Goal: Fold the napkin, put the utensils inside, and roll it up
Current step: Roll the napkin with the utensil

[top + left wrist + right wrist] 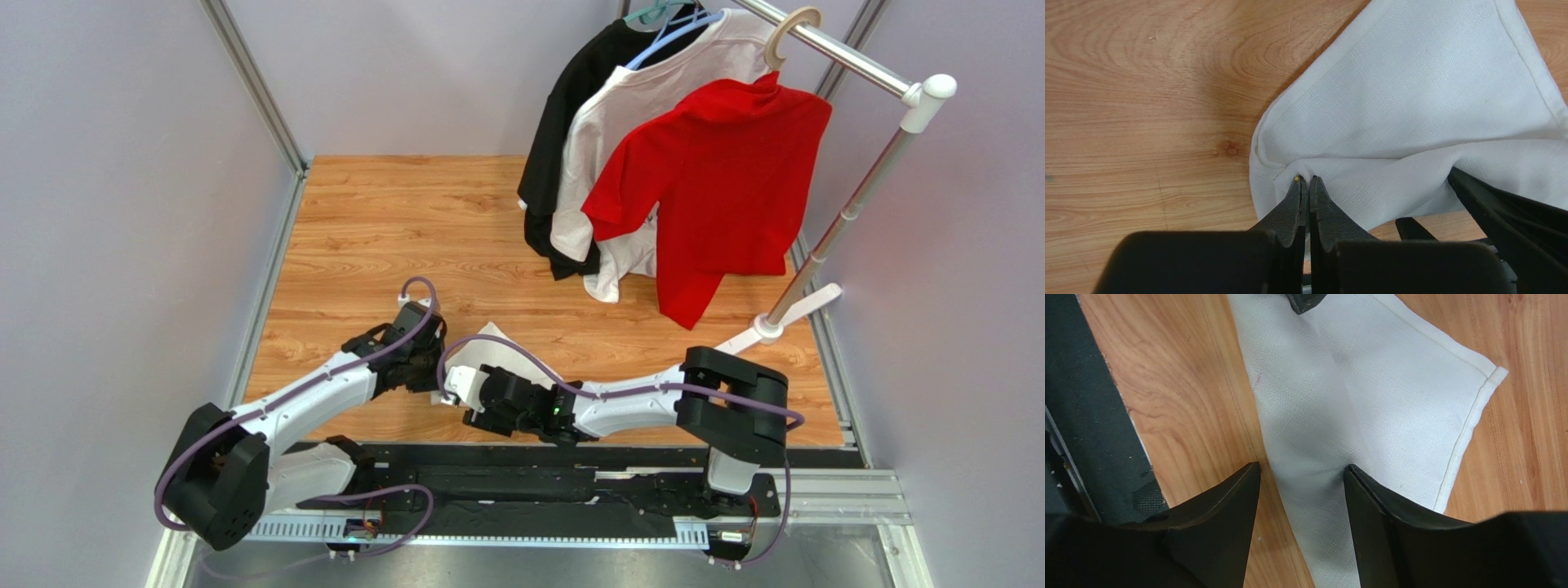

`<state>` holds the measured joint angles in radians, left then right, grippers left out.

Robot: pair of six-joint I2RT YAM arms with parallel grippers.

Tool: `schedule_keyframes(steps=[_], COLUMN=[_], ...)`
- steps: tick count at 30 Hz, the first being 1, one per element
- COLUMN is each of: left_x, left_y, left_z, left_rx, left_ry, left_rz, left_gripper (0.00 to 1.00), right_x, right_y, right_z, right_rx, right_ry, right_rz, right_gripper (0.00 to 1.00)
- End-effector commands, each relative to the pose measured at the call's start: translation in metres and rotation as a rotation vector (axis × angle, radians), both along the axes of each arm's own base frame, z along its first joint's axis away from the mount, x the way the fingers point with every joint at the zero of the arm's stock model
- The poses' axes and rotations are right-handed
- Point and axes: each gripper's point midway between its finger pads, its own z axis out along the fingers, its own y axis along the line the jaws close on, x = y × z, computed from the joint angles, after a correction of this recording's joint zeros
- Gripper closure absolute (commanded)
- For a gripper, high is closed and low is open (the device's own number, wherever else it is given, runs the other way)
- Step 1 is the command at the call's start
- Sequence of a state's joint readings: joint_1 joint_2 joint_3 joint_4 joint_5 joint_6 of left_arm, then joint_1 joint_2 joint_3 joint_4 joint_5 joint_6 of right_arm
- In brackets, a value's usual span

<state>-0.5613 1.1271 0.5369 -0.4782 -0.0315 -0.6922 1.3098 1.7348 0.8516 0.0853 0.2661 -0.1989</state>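
The white napkin [1413, 92] lies bunched on the wooden table, mostly hidden under the arms in the top view [493, 342]. My left gripper [1308, 179] is shut on a pinched fold of the napkin near its left edge; a tiny yellow speck shows at its tip. My right gripper [1303, 468] is open and low over the cloth [1364, 392], one finger [1376, 508] on the fabric and the other over bare wood. In the top view the left gripper [432, 368] and the right gripper [472, 395] sit close together. The spoon is not in view.
A clothes rack [859, 196] with a black, a white and a red T-shirt [718, 172] stands at the back right. A black mat [1088, 416] and the arms' base rail [552, 490] run along the near edge. Grey walls enclose the table [393, 233].
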Motion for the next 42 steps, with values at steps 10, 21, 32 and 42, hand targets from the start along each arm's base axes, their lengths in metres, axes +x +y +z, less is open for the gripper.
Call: schedule_keyframes(steps=[10, 21, 32, 42], left_x=[0.008, 0.042, 0.034, 0.028], left_y=[-0.006, 0.002, 0.035, 0.032], left_z=[-0.003, 0.031, 0.024, 0.04], left_rx=[0.014, 0.046, 0.04, -0.055], left_ry=[0.001, -0.069, -0.049, -0.162], left_rz=[-0.068, -0.004, 0.108, 0.116], left_gripper=[1.0, 0.45, 0.3, 0.3], right_x=[0.005, -0.019, -0.027, -0.018], right_y=[-0.017, -0.042, -0.055, -0.058], right_z=[-0.031, -0.045, -0.036, -0.028], right_rx=[-0.105, -0.184, -0.177, -0.17], right_ry=[0.197, 0.437, 0.556, 0.731], right_rz=[-0.006, -0.099, -0.199, -0.219], right_gripper=[0.73, 1.0, 1.0, 1.0])
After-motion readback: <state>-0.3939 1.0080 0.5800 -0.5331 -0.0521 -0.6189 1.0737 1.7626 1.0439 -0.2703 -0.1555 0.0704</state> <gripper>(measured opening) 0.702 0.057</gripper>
